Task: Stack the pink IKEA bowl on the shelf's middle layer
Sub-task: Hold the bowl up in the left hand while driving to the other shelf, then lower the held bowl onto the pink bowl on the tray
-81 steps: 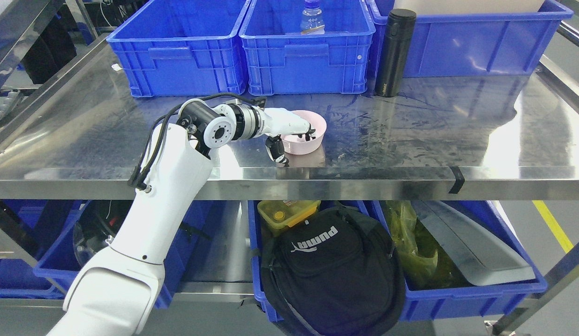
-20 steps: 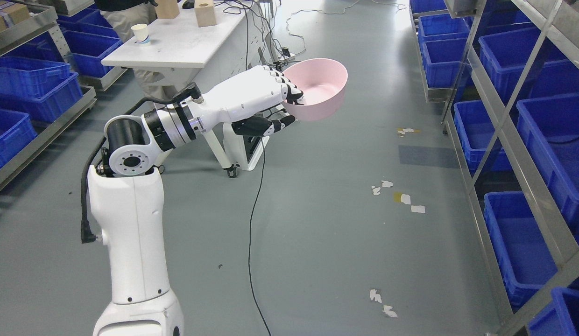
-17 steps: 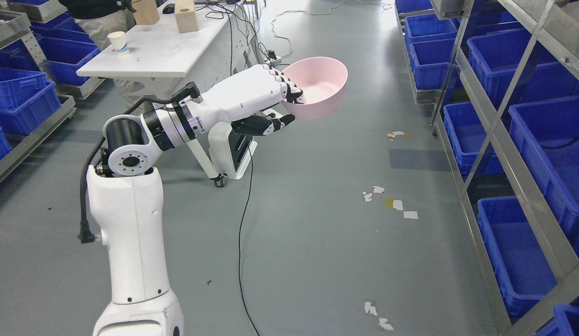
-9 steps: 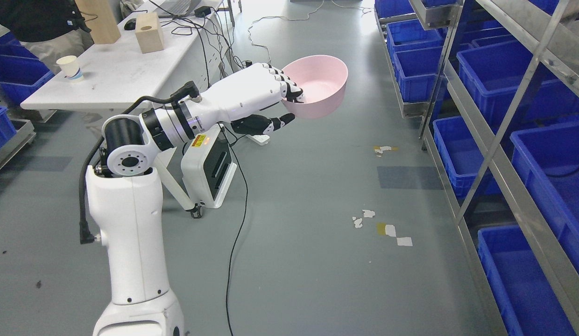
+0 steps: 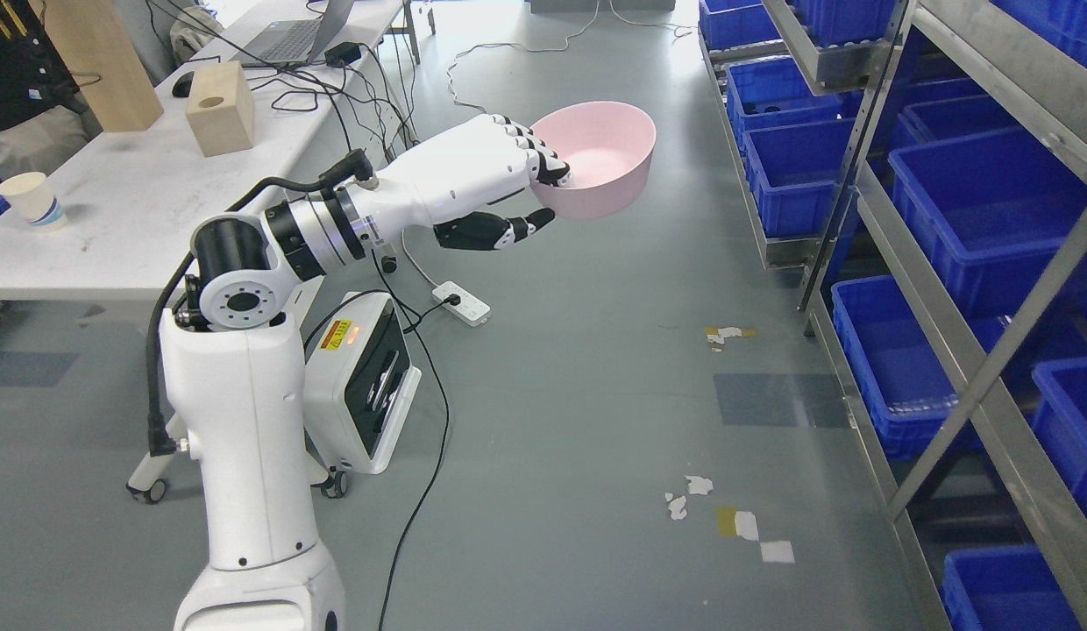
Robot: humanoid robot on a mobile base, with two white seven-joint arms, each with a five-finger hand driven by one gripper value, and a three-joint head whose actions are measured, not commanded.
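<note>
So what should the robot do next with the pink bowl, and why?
Probably keep turning toward the shelf on the right while holding the bowl level. The left hand grips the bowl's near rim, fingers inside and thumb underneath, and it hangs over bare floor, not over any shelf layer yet, so letting go now would drop it.

Readable text: none can be made out anywhere in the head view.
White unit on wheels (image 5: 361,386): carries a small yellow and red sticker (image 5: 337,334) on its top face; the print on it is too small to read.
Paper cup (image 5: 31,200) on the table (image 5: 140,210): shows a bluish band near its base, with no legible lettering.
Blue bins (image 5: 982,206) on the shelf (image 5: 973,372): plain faces, no labels or numbers that can be read.
</note>
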